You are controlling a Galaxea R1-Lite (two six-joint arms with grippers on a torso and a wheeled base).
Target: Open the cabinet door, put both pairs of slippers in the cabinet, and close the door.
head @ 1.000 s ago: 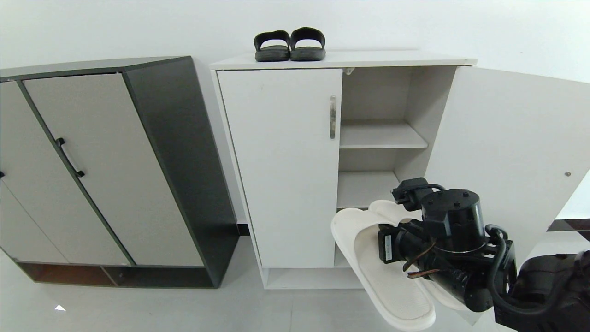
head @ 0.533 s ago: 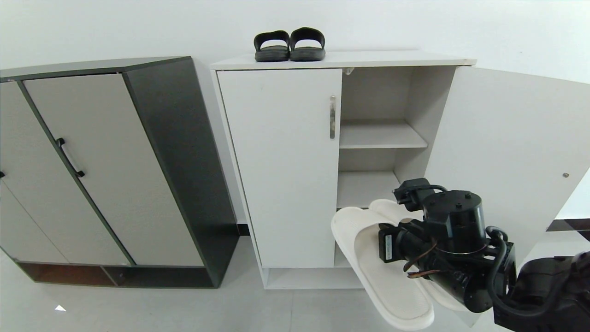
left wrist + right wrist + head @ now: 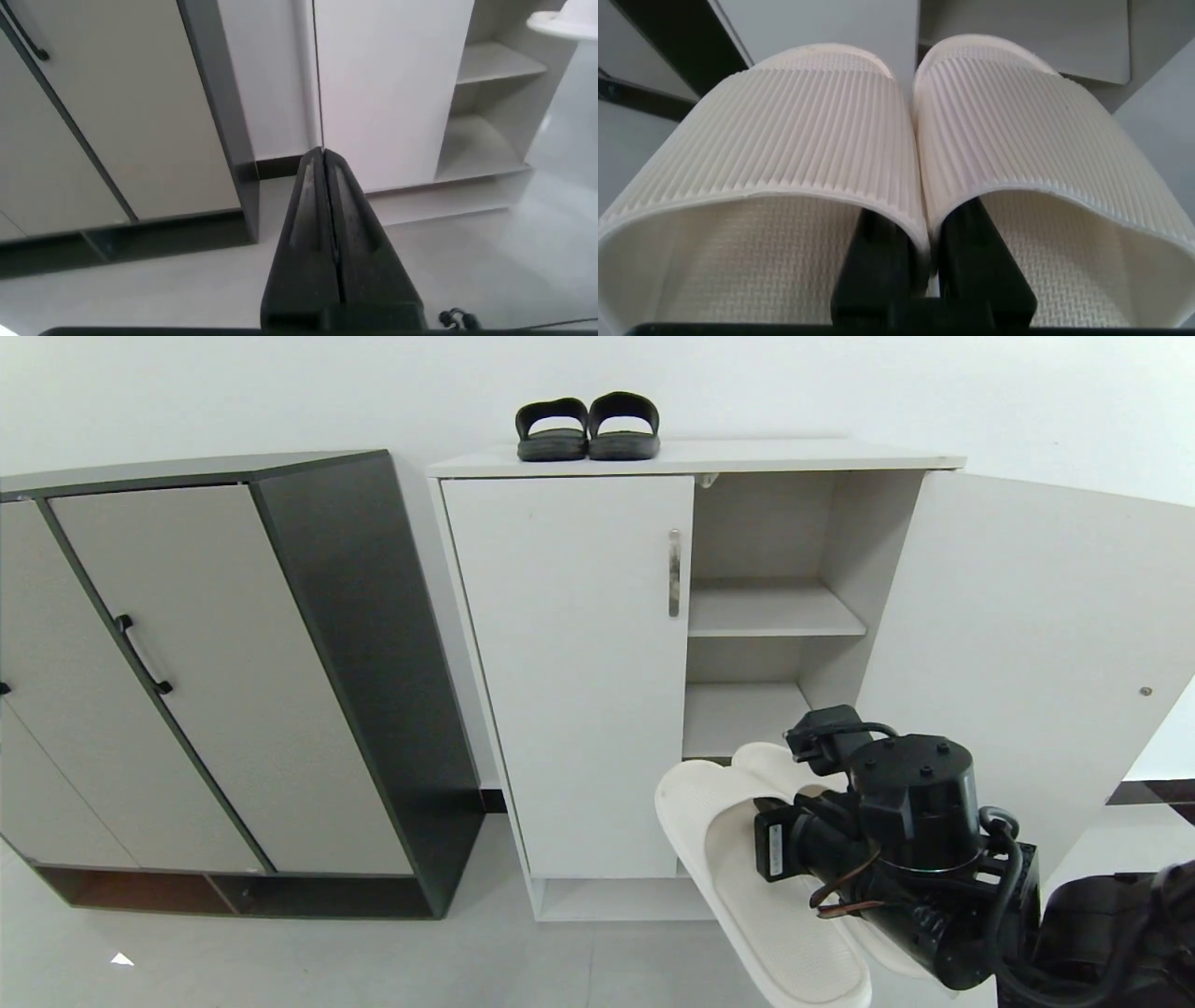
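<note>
My right gripper [image 3: 794,807] is shut on a pair of white slippers [image 3: 747,868], held side by side in the air in front of the open right half of the white cabinet [image 3: 691,457]. In the right wrist view the fingers [image 3: 878,271] pinch the inner straps of the white slippers [image 3: 915,159]. A pair of black slippers [image 3: 587,427] rests on the cabinet top. The right door [image 3: 1027,644] stands swung open, showing bare shelves [image 3: 770,609]. The left door [image 3: 569,672] is closed. My left gripper [image 3: 324,173] is shut and empty, hanging low above the floor before the cabinets.
A dark cabinet [image 3: 233,681] with grey doors stands to the left of the white one. Grey tiled floor [image 3: 373,961] spreads in front of both. The open door takes up the room on the right.
My right gripper with the white slippers has shifted slightly left and lower in the head view. The cabinet, its doors and the black slippers have stayed put.
</note>
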